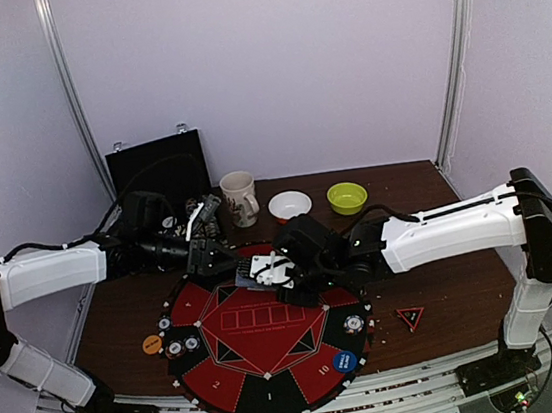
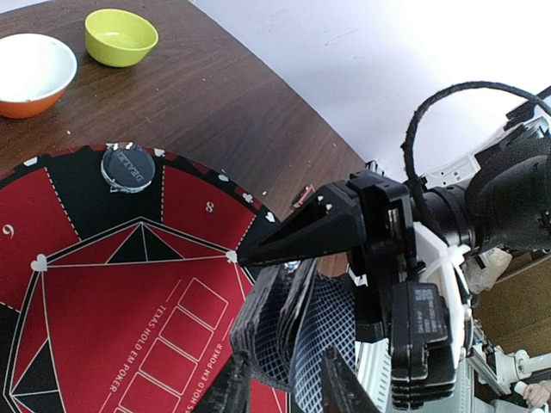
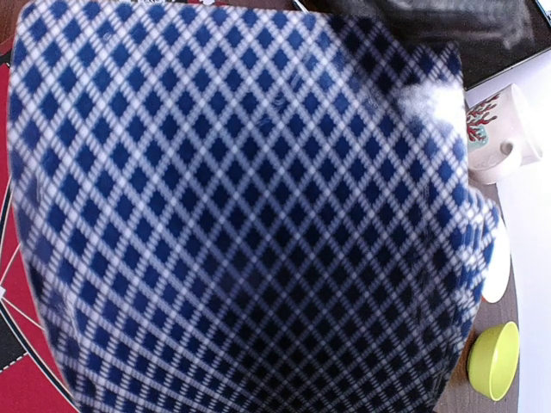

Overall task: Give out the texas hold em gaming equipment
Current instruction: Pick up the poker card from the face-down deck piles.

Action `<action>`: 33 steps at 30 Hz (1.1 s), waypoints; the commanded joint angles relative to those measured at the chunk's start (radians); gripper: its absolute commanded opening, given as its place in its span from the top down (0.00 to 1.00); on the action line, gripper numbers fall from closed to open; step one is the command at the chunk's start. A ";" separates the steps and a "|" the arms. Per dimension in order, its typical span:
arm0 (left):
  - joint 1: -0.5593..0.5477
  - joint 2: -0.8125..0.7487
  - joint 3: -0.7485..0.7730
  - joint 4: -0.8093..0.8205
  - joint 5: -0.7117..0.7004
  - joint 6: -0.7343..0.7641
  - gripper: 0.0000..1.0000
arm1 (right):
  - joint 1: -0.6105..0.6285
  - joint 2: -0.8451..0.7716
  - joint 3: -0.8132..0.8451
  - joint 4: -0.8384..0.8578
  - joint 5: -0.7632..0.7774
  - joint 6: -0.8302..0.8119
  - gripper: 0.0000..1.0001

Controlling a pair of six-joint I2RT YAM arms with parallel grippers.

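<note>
Left jaws clamp the playing-card deck over the 12 o'clock edge of the poker mat, right jaws' width unreadable behind a card; a sloppy peel could drag extra cards loose.

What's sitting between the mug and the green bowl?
A white bowl, orange outside, sits between the mug and the green bowl; the top view shows it.

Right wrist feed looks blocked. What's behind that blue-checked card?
Past the card, only edges show: red mat left, mug and green bowl right. The black case also shows at the top, and part of the white bowl at the right.
</note>
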 commanded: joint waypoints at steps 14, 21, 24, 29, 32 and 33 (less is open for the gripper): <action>0.002 0.011 -0.001 0.017 0.075 0.005 1.00 | 0.002 -0.038 -0.006 0.011 0.035 -0.009 0.51; 0.030 -0.027 -0.020 0.066 0.055 -0.052 1.00 | -0.006 -0.056 -0.027 0.012 0.049 -0.009 0.51; 0.037 -0.038 -0.042 0.112 0.063 -0.087 1.00 | -0.009 -0.071 -0.042 0.019 0.051 -0.009 0.51; 0.038 -0.037 -0.053 0.164 0.098 -0.124 1.00 | -0.013 -0.081 -0.053 0.021 0.053 -0.005 0.51; 0.054 -0.049 -0.056 0.195 0.121 -0.157 1.00 | -0.019 -0.089 -0.065 0.027 0.052 -0.002 0.51; 0.062 -0.056 -0.062 0.220 0.133 -0.180 1.00 | -0.022 -0.092 -0.069 0.029 0.051 -0.002 0.51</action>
